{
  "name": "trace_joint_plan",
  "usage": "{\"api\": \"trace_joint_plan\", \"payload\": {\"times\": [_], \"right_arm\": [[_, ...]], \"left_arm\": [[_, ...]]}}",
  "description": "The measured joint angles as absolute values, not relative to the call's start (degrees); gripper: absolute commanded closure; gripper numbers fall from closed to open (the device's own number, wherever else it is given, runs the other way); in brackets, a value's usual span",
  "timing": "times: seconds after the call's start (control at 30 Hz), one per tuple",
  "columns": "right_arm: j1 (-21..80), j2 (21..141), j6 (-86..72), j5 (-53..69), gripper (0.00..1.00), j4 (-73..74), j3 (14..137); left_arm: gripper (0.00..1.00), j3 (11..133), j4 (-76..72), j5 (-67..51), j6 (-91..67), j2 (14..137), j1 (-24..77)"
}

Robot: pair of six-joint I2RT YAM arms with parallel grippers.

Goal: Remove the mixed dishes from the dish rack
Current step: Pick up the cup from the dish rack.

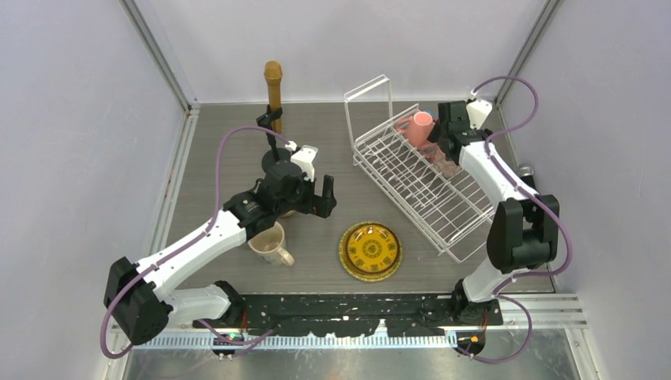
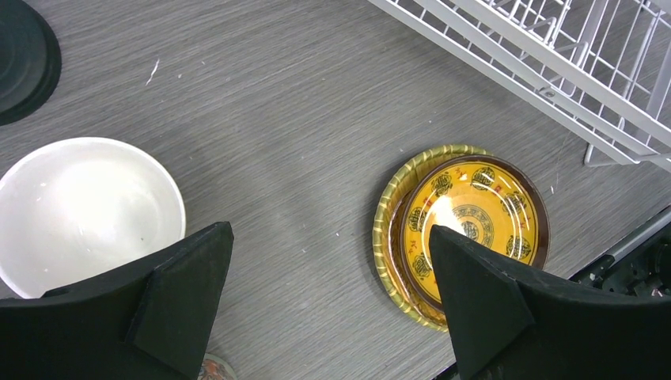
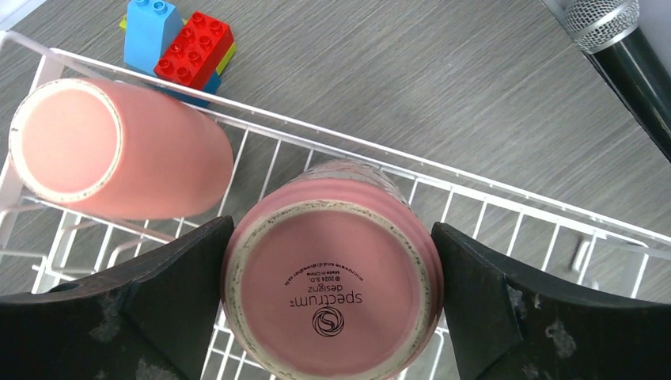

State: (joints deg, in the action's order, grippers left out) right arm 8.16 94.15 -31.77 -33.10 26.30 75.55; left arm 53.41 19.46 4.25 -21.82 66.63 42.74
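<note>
Right fingers straddle the pink mug in the rack, lift-ready, can't tell if pinching; left fingers spread, empty.

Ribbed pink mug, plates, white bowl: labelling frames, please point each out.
Ribbed pink mug (image 3: 332, 289), right wrist view, on its upturned base.
Plates (image 2: 475, 212), left wrist view, top plate's centre.
White bowl (image 2: 79, 206), left wrist view, its inside.

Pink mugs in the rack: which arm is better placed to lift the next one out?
Right. The right arm has open jaws flanking the ribbed pink mug in the dish rack; the left arm hangs over the table by the plates.
</note>
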Motion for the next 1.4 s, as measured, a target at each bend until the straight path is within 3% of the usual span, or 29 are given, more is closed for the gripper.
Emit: {"api": "trace_joint_plan", "payload": {"times": [0.3, 0.93, 1.4], "right_arm": [[6.57, 82.61, -30.39, -29.26, 1.0, 25.3, 68.9], [-0.36, 86.72, -31.27, -15.62, 1.0, 22.13, 68.25], [-4.32, 75.55, -32.03, -8.6, 1.0, 20.08, 67.48]], "left_arm": [[0.01, 52.99, 18.83, 4.19, -21.98, 66.5, 42.74], [0.01, 52.88, 18.59, 3.77, -22.11, 66.5, 42.74], [0.01, 52.56, 17.23, 3.38, -22.26, 66.5, 42.74]]}}
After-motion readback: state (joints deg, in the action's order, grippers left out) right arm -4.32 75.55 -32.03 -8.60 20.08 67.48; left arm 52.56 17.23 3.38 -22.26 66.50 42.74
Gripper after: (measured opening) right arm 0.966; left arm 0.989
